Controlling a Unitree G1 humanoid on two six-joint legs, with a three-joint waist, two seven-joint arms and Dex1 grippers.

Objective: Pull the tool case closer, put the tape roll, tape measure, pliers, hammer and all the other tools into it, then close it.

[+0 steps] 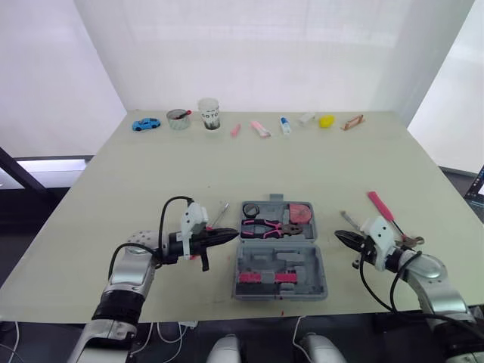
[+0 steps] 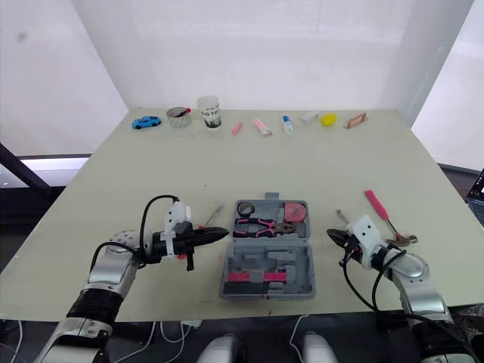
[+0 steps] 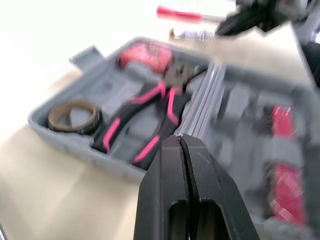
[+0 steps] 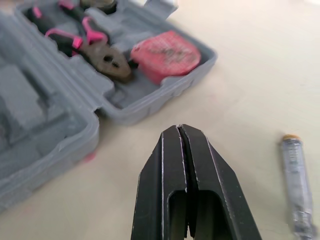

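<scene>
Now left pincer (image 1: 231, 236) and right pincer (image 1: 339, 235), each pressed together, seemingly empty, flank the open tool case (image 1: 304, 270).

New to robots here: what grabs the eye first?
An open grey plastic tool case sits near the front of the pale table, holding pink-handled pliers, a pink tape measure and a dark tape roll. The black left fingers and right fingers point at it from either side, both shut. A pink-handled hammer lies to its right.
</scene>
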